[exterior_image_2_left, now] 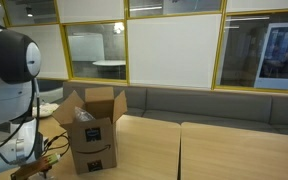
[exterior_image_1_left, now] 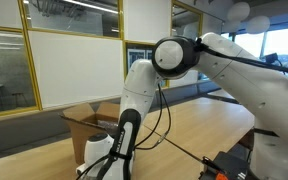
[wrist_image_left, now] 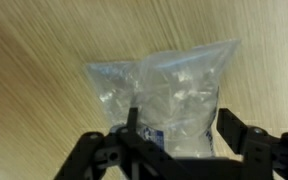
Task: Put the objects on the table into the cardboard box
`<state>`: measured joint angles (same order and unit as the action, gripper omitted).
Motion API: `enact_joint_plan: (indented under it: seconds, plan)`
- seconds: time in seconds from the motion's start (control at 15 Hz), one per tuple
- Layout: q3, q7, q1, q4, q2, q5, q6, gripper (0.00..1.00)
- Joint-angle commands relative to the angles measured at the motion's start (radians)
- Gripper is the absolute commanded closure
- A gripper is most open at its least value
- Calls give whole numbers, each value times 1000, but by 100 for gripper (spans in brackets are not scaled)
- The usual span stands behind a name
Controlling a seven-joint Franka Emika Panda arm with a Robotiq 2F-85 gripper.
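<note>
The table [wrist_image_left: 34, 50] lies directly beneath the gripper [wrist_image_left: 179, 138]. The cardboard box [exterior_image_2_left: 94, 135] stands near the tool, flaps up. The clear plastic film bundle [wrist_image_left: 164, 95] lies flat between the jaws. The jaws stand wide, flanking it; contact cannot be determined.

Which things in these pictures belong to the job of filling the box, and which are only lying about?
Belong to the job: clear plastic bundle, under the open gripper; cardboard box; wooden table.
Only standing by: grey bench along the wall; round white table behind the glass.
</note>
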<state>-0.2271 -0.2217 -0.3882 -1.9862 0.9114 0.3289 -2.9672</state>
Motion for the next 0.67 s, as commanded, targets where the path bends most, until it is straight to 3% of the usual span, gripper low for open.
enact_joint_plan:
  seconds: [0.0,0.33,0.47,0.6]
  plan:
    - [11,15,-12,23,8,-18,14,49]
    - [20,32,-13,25,-1,-22,21,86]
    - [36,53,-14,20,-21,-27,27,83]
    - [61,84,-16,-5,-67,-33,30,89]
